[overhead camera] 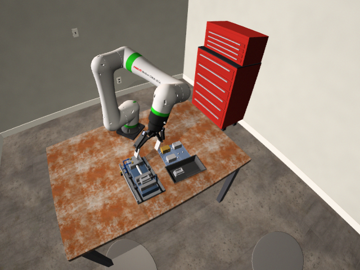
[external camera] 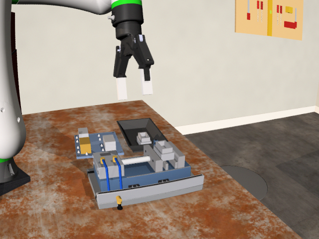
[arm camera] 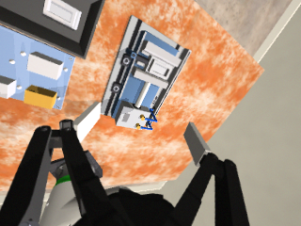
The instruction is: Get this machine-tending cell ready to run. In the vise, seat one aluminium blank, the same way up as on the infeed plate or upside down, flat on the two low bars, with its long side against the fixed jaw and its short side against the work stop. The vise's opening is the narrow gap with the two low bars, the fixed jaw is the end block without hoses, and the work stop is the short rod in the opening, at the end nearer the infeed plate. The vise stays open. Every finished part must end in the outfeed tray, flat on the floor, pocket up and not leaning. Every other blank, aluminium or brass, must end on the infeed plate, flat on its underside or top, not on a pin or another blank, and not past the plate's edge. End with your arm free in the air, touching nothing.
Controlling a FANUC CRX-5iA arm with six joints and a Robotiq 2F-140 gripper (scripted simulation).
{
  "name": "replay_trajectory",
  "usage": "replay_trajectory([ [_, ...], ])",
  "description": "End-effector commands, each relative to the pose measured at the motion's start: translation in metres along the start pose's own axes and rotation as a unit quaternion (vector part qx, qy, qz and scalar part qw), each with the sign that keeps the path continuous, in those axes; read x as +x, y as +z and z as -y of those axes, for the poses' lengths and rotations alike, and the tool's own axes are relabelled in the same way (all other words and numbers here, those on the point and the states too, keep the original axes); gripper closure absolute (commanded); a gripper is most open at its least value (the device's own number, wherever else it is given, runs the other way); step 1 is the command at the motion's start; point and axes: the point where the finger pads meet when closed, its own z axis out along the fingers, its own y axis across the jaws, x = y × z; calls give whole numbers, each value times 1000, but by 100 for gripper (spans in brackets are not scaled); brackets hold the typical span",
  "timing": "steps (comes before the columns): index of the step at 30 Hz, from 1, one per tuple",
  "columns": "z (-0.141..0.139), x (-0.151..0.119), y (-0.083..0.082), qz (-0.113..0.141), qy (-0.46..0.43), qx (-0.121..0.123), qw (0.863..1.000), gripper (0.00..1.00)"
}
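My gripper point(external camera: 134, 92) is open and empty, high above the table, over the gap between the vise's hose end and the infeed plate; it also shows in the overhead view point(overhead camera: 147, 151). The vise point(external camera: 144, 170) is open. A grey finished part point(external camera: 163, 148) with a pocket on top sits in the vise opening, next to the fixed jaw point(external camera: 179, 159). The blue infeed plate point(external camera: 97, 144) holds a brass blank point(external camera: 84, 148) and two aluminium blanks point(external camera: 109, 142) point(external camera: 82, 131). The dark outfeed tray holds another finished part point(external camera: 143, 137), flat and pocket up.
The vise's hose block point(external camera: 108, 164) with blue hoses is at the end nearer the arm's base. The plate has small upright pins. A red tool cabinet point(overhead camera: 228, 72) stands beyond the table. The wrist view shows the vise point(arm camera: 146, 75), plate point(arm camera: 33, 75) and tray point(arm camera: 52, 19) from above.
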Motion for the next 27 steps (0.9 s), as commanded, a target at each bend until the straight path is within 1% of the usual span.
replay_trajectory([
  [1,41,-4,-10,-18,18,19,999,0],
  [10,119,-26,-24,-37,49,72,995,0],
  [12,119,-26,-24,-37,49,72,995,0],
  [13,141,-35,-28,-39,58,89,994,0],
  [14,148,-38,-29,-40,61,95,993,0],
  [20,194,-63,-36,-37,79,133,987,0],
  [25,229,-90,-41,-28,93,164,982,0],
  [27,239,-98,-42,-24,97,173,980,0],
])
